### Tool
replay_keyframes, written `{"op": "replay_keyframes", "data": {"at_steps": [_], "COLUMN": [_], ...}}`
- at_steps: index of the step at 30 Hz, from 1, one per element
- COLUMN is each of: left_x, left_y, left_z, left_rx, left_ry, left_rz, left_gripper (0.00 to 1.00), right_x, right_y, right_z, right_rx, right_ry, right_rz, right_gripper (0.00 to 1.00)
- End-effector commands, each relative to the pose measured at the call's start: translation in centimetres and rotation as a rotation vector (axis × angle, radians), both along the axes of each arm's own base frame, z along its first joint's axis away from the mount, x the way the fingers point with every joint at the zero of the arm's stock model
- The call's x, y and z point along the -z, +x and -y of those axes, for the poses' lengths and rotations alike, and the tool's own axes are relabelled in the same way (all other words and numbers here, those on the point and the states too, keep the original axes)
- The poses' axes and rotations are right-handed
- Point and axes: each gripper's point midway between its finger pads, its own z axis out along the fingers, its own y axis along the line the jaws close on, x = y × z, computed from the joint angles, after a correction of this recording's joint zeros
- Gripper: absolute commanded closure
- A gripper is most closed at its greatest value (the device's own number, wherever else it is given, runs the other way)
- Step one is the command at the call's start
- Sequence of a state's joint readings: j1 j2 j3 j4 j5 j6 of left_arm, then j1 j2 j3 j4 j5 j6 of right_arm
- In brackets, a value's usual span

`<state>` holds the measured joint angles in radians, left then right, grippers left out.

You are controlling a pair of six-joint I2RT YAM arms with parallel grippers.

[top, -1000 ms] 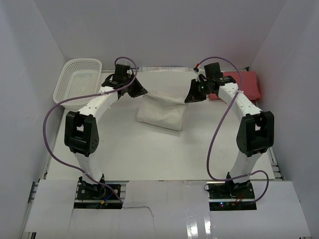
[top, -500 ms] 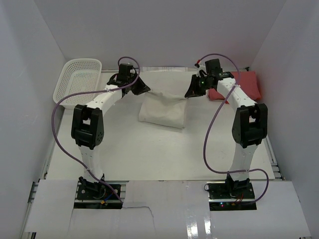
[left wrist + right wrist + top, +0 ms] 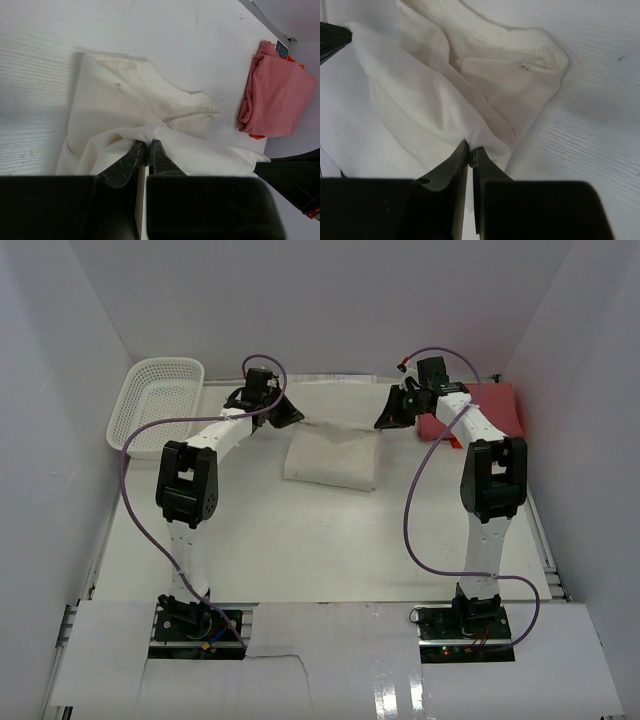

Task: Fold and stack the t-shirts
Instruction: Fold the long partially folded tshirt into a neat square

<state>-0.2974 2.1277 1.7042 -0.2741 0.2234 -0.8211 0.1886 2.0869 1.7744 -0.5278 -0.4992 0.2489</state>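
The cream-white t-shirt (image 3: 330, 460) lies part-folded in the middle of the table, its far edge lifted and stretched between both grippers. My left gripper (image 3: 293, 419) is shut on its far left corner (image 3: 148, 134). My right gripper (image 3: 383, 423) is shut on its far right corner (image 3: 485, 136). The shirt's lower layer rests on the table in both wrist views (image 3: 115, 95) (image 3: 520, 65). The red t-shirt (image 3: 490, 410) lies folded at the far right, behind my right arm; it also shows in the left wrist view (image 3: 277, 95).
A white mesh basket (image 3: 155, 405) stands at the far left corner. White walls enclose the table on three sides. Purple cables loop off both arms. The right gripper's black body shows at the left wrist view's right edge (image 3: 295, 182).
Both grippers have moved toward the far wall with the shirt's edge, drawing the cloth taut and pulling the top layer back. The arms have stretched out further.
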Motion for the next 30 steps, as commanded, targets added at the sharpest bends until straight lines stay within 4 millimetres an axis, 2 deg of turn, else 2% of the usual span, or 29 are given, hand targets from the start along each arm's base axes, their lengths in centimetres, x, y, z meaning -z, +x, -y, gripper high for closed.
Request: {"op": "replay_keyframes", "data": {"at_steps": [1, 8, 9, 10, 11, 12, 14, 15, 16, 19, 20, 23, 26, 27, 28, 29, 30], "left_x": [-3.0, -3.0, -2.9, -2.8, -2.9, -3.0, -3.8, -4.4, -5.6, -8.6, -10.5, -11.7, -11.0, -9.9, -9.2, -8.3, -7.4], "left_y": [2.2, 4.0, 4.3, 4.7, 4.9, 5.3, 5.8, 6.2, 6.3, 6.6, 6.0, 4.0, 2.5, 2.4, 2.3, 1.6, 2.3], "left_z": [-0.5, -0.6, -0.7, -0.8, -1.0, -1.5, -2.0, -2.6, -2.8, -4.2, -4.4, -3.6, -1.8, -1.2, -0.6, 0.6, 1.5], "left_rx": [-0.048, -0.061, -0.064, -0.064, -0.073, -0.097, -0.115, -0.143, -0.153, -0.189, -0.186, -0.119, -0.017, 0.007, 0.033, 0.104, 0.134], "left_ry": [-0.01, -0.003, 0.002, 0.011, 0.015, 0.028, 0.045, 0.062, 0.068, 0.111, 0.109, 0.079, 0.014, -0.011, -0.032, -0.074, -0.105], "left_rz": [0.098, 0.132, 0.139, 0.148, 0.151, 0.159, 0.189, 0.21, 0.239, 0.333, 0.383, 0.416, 0.391, 0.366, 0.352, 0.325, 0.327], "left_gripper": [1.0, 1.0, 0.89, 0.72, 0.58, 0.35, 0.23, 0.18, 0.16, 0.14, 0.14, 0.16, 0.2, 0.22, 0.25, 0.31, 0.36], "right_x": [-2.4, -2.1, -1.9, -1.6, -1.9, -2.6, -2.7, -4.4, -5.0, -6.9, -7.0, -6.0, -5.2, -4.2, -4.4, -3.4, -3.7], "right_y": [3.3, 5.7, 6.1, 6.2, 6.8, 7.2, 7.4, 7.8, 7.8, 7.2, 6.5, 5.0, 4.0, 3.6, 3.8, 3.6, 4.0], "right_z": [0.5, 0.7, 1.0, 1.1, 1.3, 1.6, 2.1, 2.1, 2.2, 2.1, 1.8, -0.1, -1.8, -2.3, -2.6, -3.0, -3.3], "right_rx": [0.024, 0.053, 0.067, 0.082, 0.093, 0.114, 0.139, 0.144, 0.148, 0.138, 0.117, 0.025, -0.049, -0.043, -0.052, -0.071, -0.066], "right_ry": [0.051, 0.063, 0.059, 0.059, 0.06, 0.046, 0.03, 0.037, 0.039, 0.053, 0.069, 0.168, 0.279, 0.31, 0.333, 0.357, 0.39], "right_rz": [0.096, 0.124, 0.128, 0.127, 0.158, 0.191, 0.222, 0.278, 0.299, 0.353, 0.348, 0.271, 0.227, 0.184, 0.194, 0.163, 0.155], "right_gripper": [0.91, 0.89, 0.85, 0.68, 0.63, 0.59, 0.52, 0.52, 0.51, 0.51, 0.49, 0.5, 0.51, 0.52, 0.58, 0.62, 0.68]}}
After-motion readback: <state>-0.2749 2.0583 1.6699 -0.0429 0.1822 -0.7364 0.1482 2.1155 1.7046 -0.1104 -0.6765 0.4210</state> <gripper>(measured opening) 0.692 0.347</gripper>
